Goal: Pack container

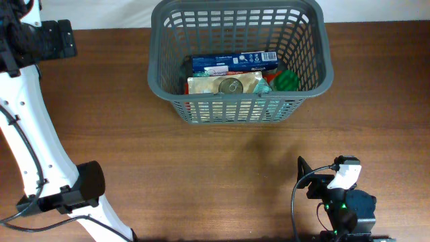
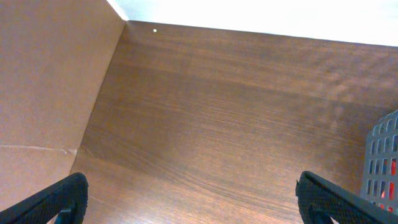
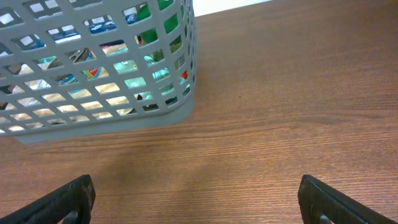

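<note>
The dark grey lattice basket (image 1: 156, 67) stands at the back middle of the wooden table. Inside it lie a blue box (image 1: 232, 62), a tan pouch with a round tin (image 1: 230, 86) on it, and a green packet (image 1: 285, 81). The basket's corner shows in the right wrist view (image 3: 168, 115) and its edge in the left wrist view (image 2: 380, 155). My left gripper (image 2: 193, 202) is open and empty over bare table at the far left. My right gripper (image 3: 198, 202) is open and empty, low at the front right, in front of the basket.
The left arm's white links (image 1: 33, 114) run down the left side of the table. The right arm's base (image 1: 342, 202) sits at the front right edge. A cardboard-coloured wall (image 2: 43, 93) stands left of the table.
</note>
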`<action>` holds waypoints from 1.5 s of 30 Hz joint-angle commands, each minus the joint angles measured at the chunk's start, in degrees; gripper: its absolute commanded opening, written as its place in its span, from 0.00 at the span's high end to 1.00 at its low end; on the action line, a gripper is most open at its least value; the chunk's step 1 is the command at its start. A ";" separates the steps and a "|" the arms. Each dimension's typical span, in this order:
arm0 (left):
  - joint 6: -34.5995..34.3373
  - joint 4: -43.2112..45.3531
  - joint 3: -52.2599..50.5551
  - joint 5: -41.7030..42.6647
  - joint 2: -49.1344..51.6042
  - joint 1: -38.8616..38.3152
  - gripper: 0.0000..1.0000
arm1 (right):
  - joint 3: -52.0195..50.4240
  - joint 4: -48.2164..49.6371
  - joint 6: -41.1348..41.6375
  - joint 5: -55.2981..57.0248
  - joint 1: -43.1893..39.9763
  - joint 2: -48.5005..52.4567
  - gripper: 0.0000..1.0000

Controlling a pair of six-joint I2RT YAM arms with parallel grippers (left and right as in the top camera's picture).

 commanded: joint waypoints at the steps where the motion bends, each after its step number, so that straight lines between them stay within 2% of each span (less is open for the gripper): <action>1: -0.52 0.00 -0.17 0.59 0.24 0.31 0.01 | -0.44 0.15 -0.50 1.11 0.52 -0.68 0.01; 20: -0.52 0.00 -0.17 0.57 0.33 -0.20 0.01 | -0.44 0.15 -0.50 1.11 0.52 -0.68 0.01; 26: -0.52 0.02 -3.89 0.59 -5.31 -1.49 0.01 | -0.44 0.15 -0.50 1.11 0.52 -0.68 0.01; 31: -0.48 0.28 -17.79 0.57 -16.17 -1.86 0.01 | -0.44 0.15 -0.48 1.14 0.52 -0.68 0.01; 33: -0.31 3.63 -24.72 -0.50 -20.96 -1.86 0.01 | -0.44 0.15 -0.50 1.14 0.52 -0.68 0.01; 37: -2.10 17.18 -40.96 4.70 -32.63 -3.04 0.01 | -0.44 0.15 -0.48 1.11 0.52 -0.68 0.01; 40: -2.08 31.28 -55.71 9.16 -42.88 -5.66 0.01 | -0.44 0.15 -0.50 1.11 0.52 -0.68 0.01; 45: -2.05 48.83 -78.20 9.62 -59.08 -10.71 0.01 | -0.44 0.15 -0.50 1.14 0.52 -0.68 0.01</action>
